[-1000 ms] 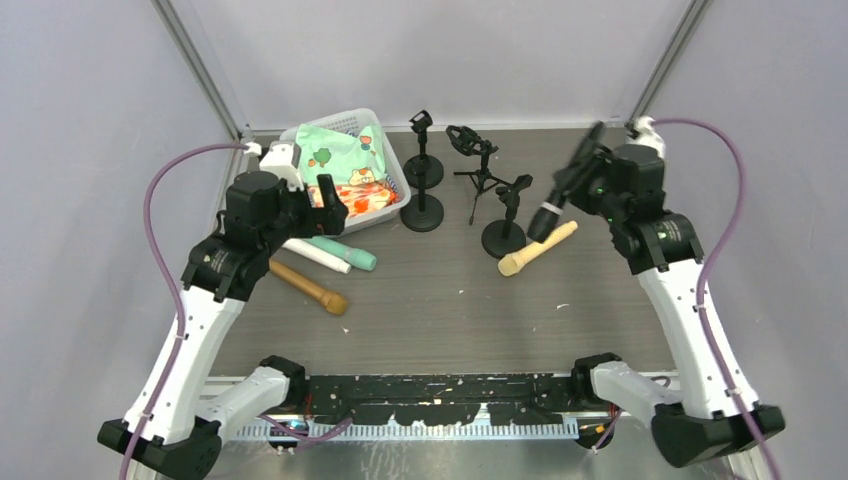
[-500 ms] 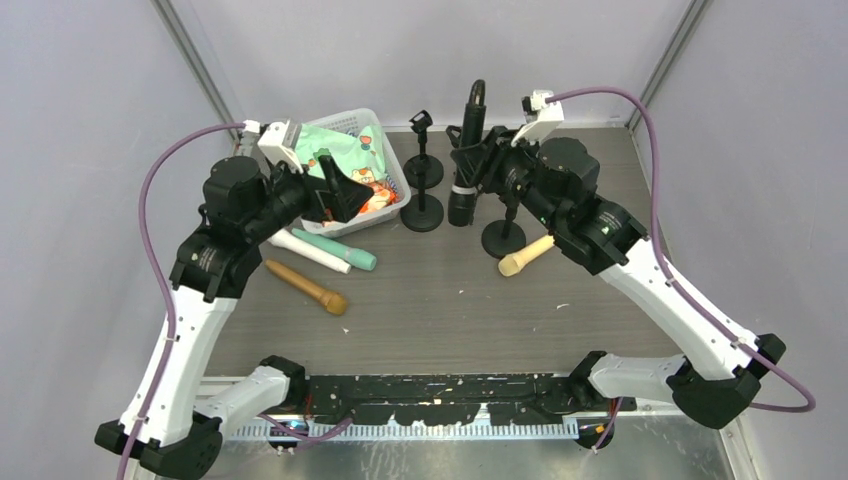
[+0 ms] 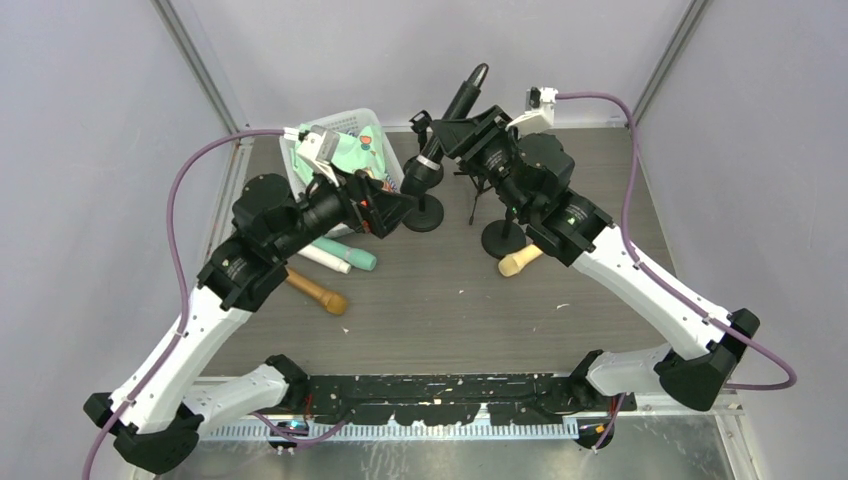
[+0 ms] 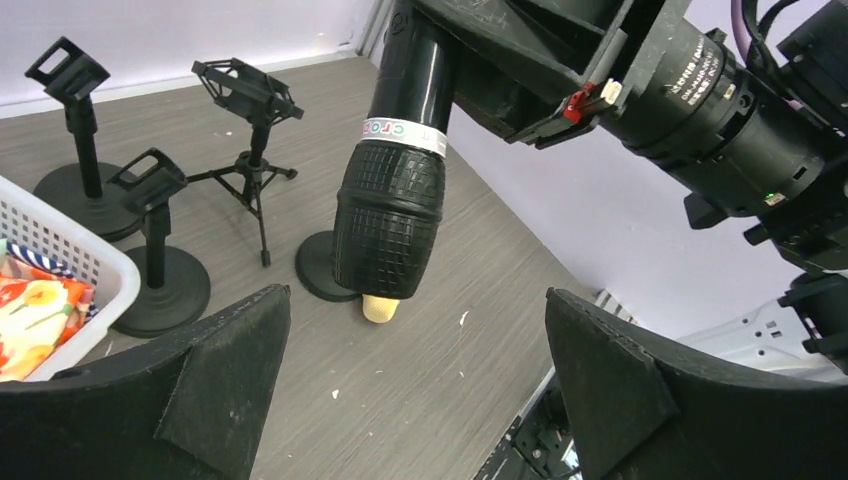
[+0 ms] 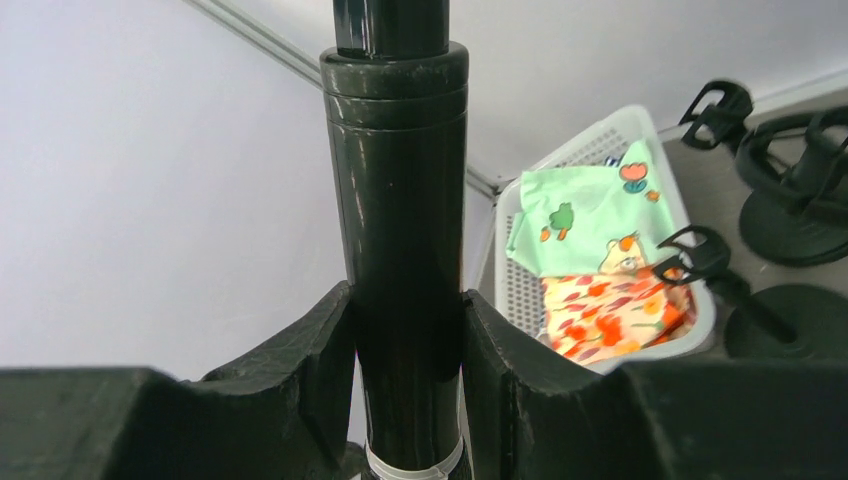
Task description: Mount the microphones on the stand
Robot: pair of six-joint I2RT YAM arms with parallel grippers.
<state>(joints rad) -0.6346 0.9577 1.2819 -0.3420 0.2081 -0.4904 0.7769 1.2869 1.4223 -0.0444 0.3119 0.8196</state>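
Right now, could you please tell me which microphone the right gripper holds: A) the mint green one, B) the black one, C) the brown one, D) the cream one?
B: the right gripper is clamped on the black microphone, as both wrist views show.

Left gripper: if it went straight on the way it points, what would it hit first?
Likely the black microphone in the right gripper; it hangs dead ahead of the open left gripper, depth unclear.
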